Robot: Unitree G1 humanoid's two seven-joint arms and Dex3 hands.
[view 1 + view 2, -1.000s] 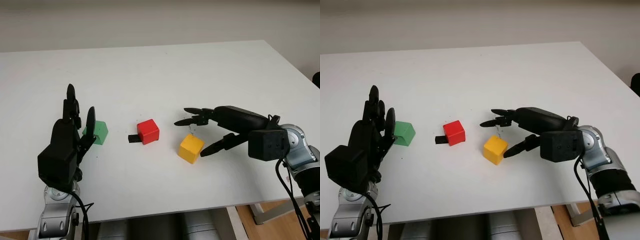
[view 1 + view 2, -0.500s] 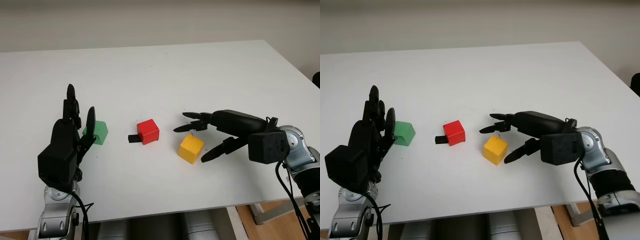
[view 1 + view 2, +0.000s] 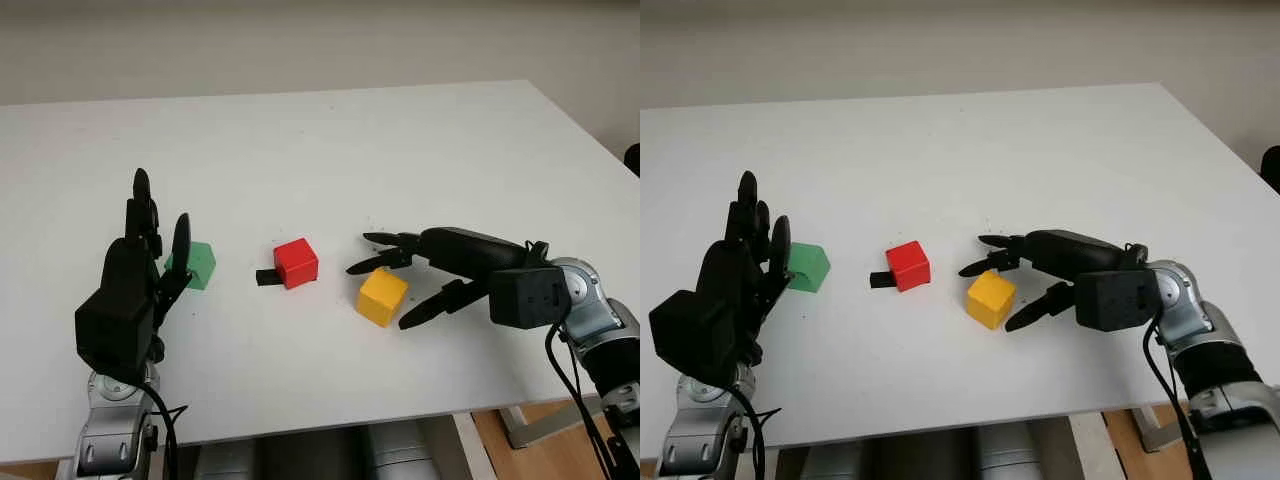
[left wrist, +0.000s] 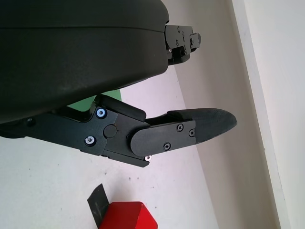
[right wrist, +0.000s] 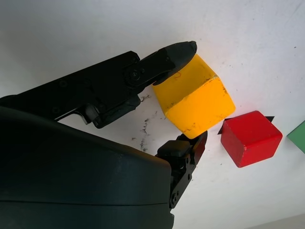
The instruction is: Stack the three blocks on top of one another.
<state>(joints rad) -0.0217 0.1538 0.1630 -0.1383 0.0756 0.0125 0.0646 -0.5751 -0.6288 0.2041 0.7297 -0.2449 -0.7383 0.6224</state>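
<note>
White worktop (image 3: 330, 140) carries three blocks, all lying apart in a rough row, none stacked. Green block (image 3: 197, 264) sits toward the left, red block (image 3: 297, 262) near the middle with a small black strip (image 3: 266, 277) touching its left side, yellow block (image 3: 382, 296) to the right of the red one and a bit nearer the robot.

Right robot hand (image 3: 400, 282) is down at the yellow block, straddling it — two fingers reach past its far side, the thumb (image 3: 432, 306) lies along its near right side. In the right wrist view one fingertip (image 5: 178, 49) touches the yellow block's upper edge and the others sit at the opposite lower edge; block still on the worktop, grip not clamped, so the hand counts as released around it.

Left robot hand (image 3: 135, 285) is held level above the table, fingers pointing forward, at the left, just in front of the green block, released and holding nothing — the green block peeks out beside its fingers.
</note>
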